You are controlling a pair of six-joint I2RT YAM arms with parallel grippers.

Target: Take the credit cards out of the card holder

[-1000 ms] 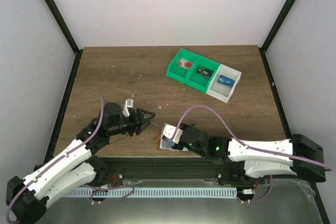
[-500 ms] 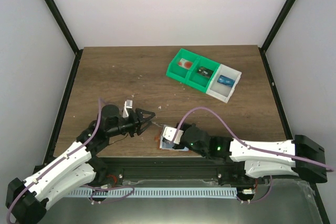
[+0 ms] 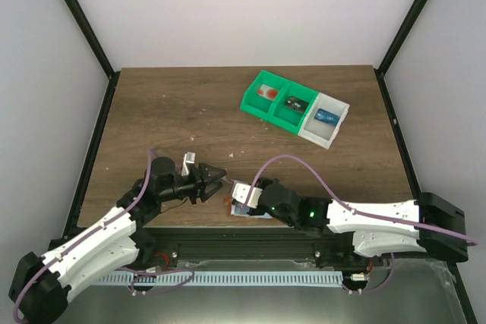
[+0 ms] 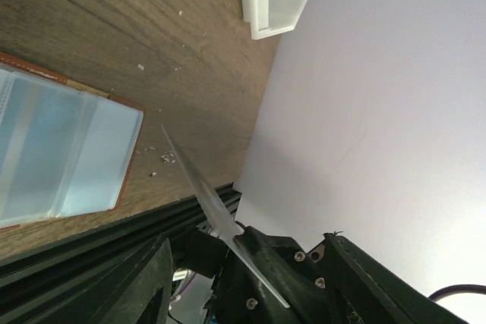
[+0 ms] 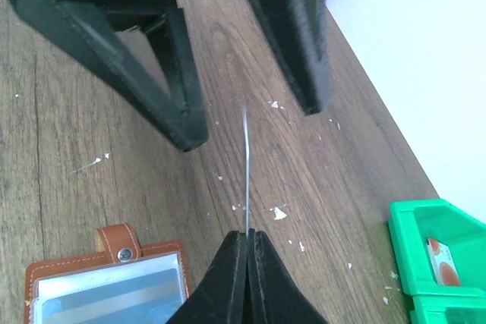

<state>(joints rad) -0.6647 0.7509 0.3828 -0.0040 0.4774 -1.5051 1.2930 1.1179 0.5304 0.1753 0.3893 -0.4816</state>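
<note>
The open reddish-brown folding card holder (image 5: 106,287) with pale blue-grey panels lies at the near edge of the brown wooden surface (image 3: 190,104). The right fingers (image 5: 247,252) are pinched tight on a thin pale card (image 5: 245,172), seen edge-on. The left fingers (image 3: 214,180) stand parted on either side of it, clear of it.

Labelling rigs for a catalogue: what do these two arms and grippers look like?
Both the left arm and right arm have white shells with black joints. Each trails a purple cable. The left gripper and right gripper have black, tapered fingers.
</note>
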